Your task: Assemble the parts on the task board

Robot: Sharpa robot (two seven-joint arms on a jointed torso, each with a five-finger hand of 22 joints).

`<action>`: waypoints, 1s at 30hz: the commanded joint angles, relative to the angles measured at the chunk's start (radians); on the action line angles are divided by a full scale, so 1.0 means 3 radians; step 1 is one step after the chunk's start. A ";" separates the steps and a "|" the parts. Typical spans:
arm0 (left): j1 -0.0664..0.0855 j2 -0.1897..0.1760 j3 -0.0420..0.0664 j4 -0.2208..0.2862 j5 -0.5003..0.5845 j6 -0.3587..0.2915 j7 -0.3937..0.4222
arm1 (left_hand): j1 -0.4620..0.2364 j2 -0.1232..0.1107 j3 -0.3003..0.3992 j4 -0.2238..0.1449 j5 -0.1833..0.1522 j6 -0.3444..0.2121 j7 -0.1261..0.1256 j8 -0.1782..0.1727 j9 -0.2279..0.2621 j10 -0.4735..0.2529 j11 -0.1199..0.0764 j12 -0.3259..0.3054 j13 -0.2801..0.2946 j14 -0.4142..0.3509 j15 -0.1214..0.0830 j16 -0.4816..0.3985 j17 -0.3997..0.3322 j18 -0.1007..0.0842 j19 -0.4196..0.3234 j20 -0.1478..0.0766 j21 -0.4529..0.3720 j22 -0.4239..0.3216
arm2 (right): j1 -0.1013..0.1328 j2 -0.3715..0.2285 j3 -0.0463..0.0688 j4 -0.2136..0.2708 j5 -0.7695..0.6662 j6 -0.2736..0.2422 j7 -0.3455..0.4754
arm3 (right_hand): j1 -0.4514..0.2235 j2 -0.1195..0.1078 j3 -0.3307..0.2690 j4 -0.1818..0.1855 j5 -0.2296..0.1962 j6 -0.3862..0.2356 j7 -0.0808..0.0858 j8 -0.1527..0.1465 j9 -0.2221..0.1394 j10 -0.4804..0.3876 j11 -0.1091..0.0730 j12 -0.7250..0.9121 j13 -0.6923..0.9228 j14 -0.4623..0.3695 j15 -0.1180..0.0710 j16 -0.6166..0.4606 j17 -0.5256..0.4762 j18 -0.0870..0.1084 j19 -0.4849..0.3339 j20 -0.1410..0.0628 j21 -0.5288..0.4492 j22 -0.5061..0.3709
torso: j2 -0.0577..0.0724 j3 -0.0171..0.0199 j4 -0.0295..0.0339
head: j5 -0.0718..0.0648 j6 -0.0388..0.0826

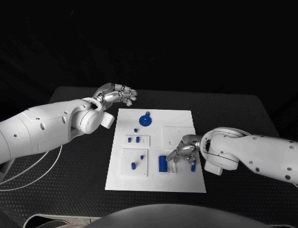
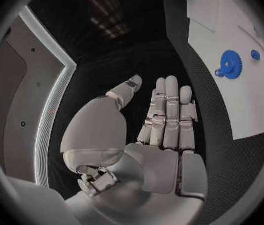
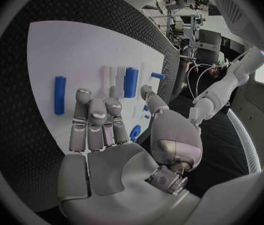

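Observation:
The white task board (image 1: 156, 149) lies in the middle of the black table. On it are a blue gear (image 1: 145, 119), a small blue peg (image 1: 136, 129), short pegs (image 1: 134, 166) in a square block, and a blue cylinder (image 1: 162, 163). My right hand (image 1: 183, 152) hovers over the board's right side with its fingers spread and holds nothing. In the right wrist view its fingers (image 3: 97, 120) reach toward two blue cylinders (image 3: 59, 95) (image 3: 131, 82), and a small blue piece (image 3: 135, 132) shows beside the thumb. My left hand (image 1: 118, 93) is off the board's far left corner, with straight fingers (image 2: 169, 115) and nothing in it. The gear (image 2: 229, 65) lies to its side.
Black table surface (image 1: 66, 190) surrounds the board on all sides. A white cable (image 1: 32, 171) loops over the table's left part under my left arm. The right arm's bulky forearm (image 1: 258, 156) lies across the table to the right of the board.

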 commanded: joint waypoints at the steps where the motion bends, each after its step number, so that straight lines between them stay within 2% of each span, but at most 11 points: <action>1: 0.0005 0.0000 0.0002 -0.0008 0.0014 0.0038 0.0026 | -0.0022 0.0004 -0.0002 0.0015 -0.0001 -0.0012 0.0002 0.0003 -0.0003 -0.0016 -0.0007 -0.0016 0.0000 -0.0011 0.0020 -0.0016 0.0004 0.0061 0.0017 0.0010 -0.0012 0.0004 | 0.0041 -0.0105 0.0060 0.0088 0.0023 -0.0077 0.0127 | 0.0069 0.0018 0.0004 -0.0033 0.0022 0.0029 0.0005 0.0012 0.0008 0.0029 -0.0006 -0.0017 0.0000 -0.0001 -0.0016 0.0016 -0.0010 0.0026 0.0026 -0.0003 0.0005 0.0026 | -0.0002 0.0000 -0.0005 | -0.0015 0.0017; 5: 0.0005 -0.0001 0.0002 -0.0014 0.0013 0.0038 0.0026 | -0.0022 0.0003 -0.0002 0.0015 -0.0001 -0.0011 0.0001 0.0005 -0.0002 -0.0015 -0.0007 -0.0015 0.0000 -0.0010 0.0020 -0.0016 0.0005 0.0061 0.0017 0.0010 -0.0012 0.0005 | 0.0090 -0.0237 0.0101 0.0145 0.0006 -0.0021 0.0086 | 0.0133 0.0023 0.0031 -0.0028 -0.0006 0.0045 0.0002 0.0016 0.0014 0.0042 -0.0009 -0.0019 -0.0003 0.0003 -0.0018 0.0019 -0.0023 0.0026 0.0029 0.0002 0.0005 0.0024 | 0.0000 0.0002 -0.0007 | -0.0030 0.0031; 8: 0.0005 -0.0001 0.0002 -0.0015 0.0013 0.0044 0.0026 | -0.0027 0.0002 -0.0003 0.0019 -0.0004 -0.0008 0.0000 0.0007 -0.0002 -0.0014 -0.0007 -0.0014 0.0000 -0.0008 0.0020 -0.0016 0.0007 0.0061 0.0018 0.0011 -0.0013 0.0007 | 0.0125 -0.0349 0.0104 0.0170 -0.0006 0.0031 0.0048 | 0.0156 0.0009 0.0067 0.0007 -0.0005 0.0081 -0.0006 0.0030 0.0023 0.0042 -0.0016 -0.0028 -0.0008 -0.0001 -0.0022 0.0017 -0.0036 0.0026 0.0025 0.0012 0.0000 0.0021 | -0.0002 0.0004 -0.0008 | -0.0040 0.0040; 11: 0.0005 0.0000 0.0002 -0.0016 0.0013 0.0050 0.0022 | -0.0039 -0.0004 -0.0008 0.0030 -0.0023 -0.0005 -0.0001 0.0012 -0.0001 -0.0012 -0.0008 -0.0013 0.0001 -0.0006 0.0020 -0.0019 0.0012 0.0061 0.0019 0.0011 -0.0015 0.0011 | 0.0128 -0.0432 0.0103 0.0174 -0.0039 0.0051 0.0006 | 0.0169 0.0008 0.0082 0.0012 0.0005 0.0085 -0.0008 0.0029 0.0023 0.0042 -0.0017 -0.0030 -0.0009 -0.0003 -0.0024 0.0017 -0.0041 0.0026 0.0023 0.0014 -0.0001 0.0021 | 0.0002 0.0005 -0.0003 | -0.0046 0.0060; 14: 0.0005 0.0002 0.0002 -0.0012 0.0012 0.0060 0.0022 | -0.0042 -0.0007 -0.0010 0.0034 -0.0031 -0.0003 -0.0002 0.0014 -0.0001 -0.0012 -0.0008 -0.0013 0.0002 -0.0005 0.0020 -0.0020 0.0014 0.0061 0.0019 0.0011 -0.0016 0.0013 | 0.0128 -0.0505 0.0099 0.0143 -0.0074 0.0167 -0.0153 | 0.0197 0.0030 0.0103 0.0017 0.0015 0.0116 -0.0016 0.0042 0.0031 0.0053 -0.0025 -0.0028 -0.0008 0.0002 -0.0029 0.0024 -0.0047 0.0026 0.0026 0.0017 0.0004 0.0024 | 0.0004 0.0007 -0.0004 | -0.0056 0.0072; 16: 0.0005 0.0001 0.0001 -0.0010 0.0010 0.0062 0.0021 | -0.0043 -0.0008 -0.0010 0.0036 -0.0034 -0.0002 -0.0003 0.0016 -0.0001 -0.0012 -0.0009 -0.0013 0.0002 -0.0005 0.0020 -0.0020 0.0015 0.0061 0.0019 0.0011 -0.0017 0.0013 | 0.0127 -0.0543 0.0078 0.0120 -0.0021 0.0150 -0.0201 | 0.0228 0.0045 0.0119 0.0009 0.0009 0.0125 -0.0019 0.0044 0.0034 0.0062 -0.0028 -0.0024 -0.0007 0.0007 -0.0032 0.0032 -0.0050 0.0026 0.0032 0.0016 0.0011 0.0027 | 0.0004 0.0004 -0.0004 | -0.0064 0.0069; 18: 0.0005 0.0001 0.0001 -0.0007 0.0007 0.0068 0.0020 | -0.0046 -0.0010 -0.0012 0.0038 -0.0036 -0.0001 -0.0003 0.0017 -0.0001 -0.0011 -0.0009 -0.0012 0.0002 -0.0005 0.0020 -0.0021 0.0016 0.0061 0.0019 0.0011 -0.0017 0.0014 | 0.0126 -0.0579 0.0046 0.0113 -0.0061 0.0162 -0.0231 | 0.0268 0.0054 0.0183 0.0048 -0.0161 0.0138 -0.0021 0.0045 0.0037 0.0095 -0.0037 0.0009 0.0031 0.0013 -0.0037 0.0049 -0.0051 0.0026 0.0054 0.0011 0.0032 0.0035 | 0.0004 0.0002 -0.0005 | -0.0073 0.0067; 19: 0.0005 0.0001 0.0001 -0.0007 0.0007 0.0069 0.0021 | -0.0046 -0.0011 -0.0012 0.0038 -0.0037 -0.0001 -0.0003 0.0017 -0.0001 -0.0011 -0.0009 -0.0012 0.0002 -0.0005 0.0020 -0.0021 0.0017 0.0061 0.0019 0.0011 -0.0018 0.0014 | 0.0125 -0.0599 0.0025 0.0113 -0.0079 0.0161 -0.0240 | 0.0281 0.0043 0.0208 0.0062 -0.0199 0.0143 -0.0025 0.0045 0.0037 0.0103 -0.0035 0.0017 0.0040 0.0014 -0.0037 0.0053 -0.0051 0.0026 0.0057 0.0009 0.0034 0.0036 | 0.0004 -0.0001 -0.0005 | -0.0076 0.0064; 20: 0.0005 0.0000 0.0001 -0.0007 0.0007 0.0071 0.0021 | -0.0049 -0.0012 -0.0013 0.0041 -0.0039 0.0000 -0.0003 0.0018 -0.0001 -0.0011 -0.0009 -0.0012 0.0002 -0.0005 0.0020 -0.0022 0.0017 0.0061 0.0019 0.0012 -0.0018 0.0015 | 0.0124 -0.0616 0.0007 0.0115 -0.0123 0.0173 -0.0251 | 0.0313 -0.0033 0.0342 0.0174 -0.0296 0.0155 -0.0032 0.0040 0.0037 0.0136 -0.0036 0.0046 0.0074 0.0023 -0.0043 0.0070 -0.0056 0.0026 0.0073 0.0004 0.0045 0.0037 | 0.0003 0.0000 -0.0007 | -0.0076 0.0060; 22: 0.0005 0.0000 0.0001 -0.0006 0.0006 0.0069 0.0019 | -0.0052 -0.0012 -0.0014 0.0044 -0.0040 0.0000 -0.0004 0.0019 -0.0001 -0.0011 -0.0009 -0.0012 0.0003 -0.0005 0.0020 -0.0023 0.0018 0.0061 0.0019 0.0012 -0.0019 0.0016 | 0.0117 -0.0630 -0.0025 0.0116 -0.0253 0.0173 -0.0270 | 0.0317 -0.0055 0.0375 0.0208 -0.0297 0.0163 -0.0030 0.0041 0.0039 0.0154 -0.0038 0.0063 0.0095 0.0024 -0.0043 0.0076 -0.0058 0.0026 0.0075 0.0004 0.0052 0.0040 | 0.0002 0.0000 -0.0005 | -0.0080 0.0057; 30: 0.0005 0.0002 0.0001 0.0003 0.0004 0.0077 0.0016 | -0.0057 -0.0012 -0.0014 0.0051 -0.0041 0.0001 -0.0005 0.0020 -0.0001 -0.0011 -0.0009 -0.0012 0.0003 -0.0005 0.0020 -0.0024 0.0020 0.0061 0.0019 0.0012 -0.0020 0.0017 | 0.0017 -0.0530 -0.0048 0.0088 -0.0432 0.0124 -0.0283 | 0.0328 -0.0110 0.0422 0.0258 -0.0319 0.0180 -0.0034 0.0042 0.0045 0.0178 -0.0040 0.0080 0.0117 0.0028 -0.0044 0.0087 -0.0066 0.0026 0.0076 0.0002 0.0063 0.0044 | 0.0003 -0.0001 0.0010 | -0.0124 0.0042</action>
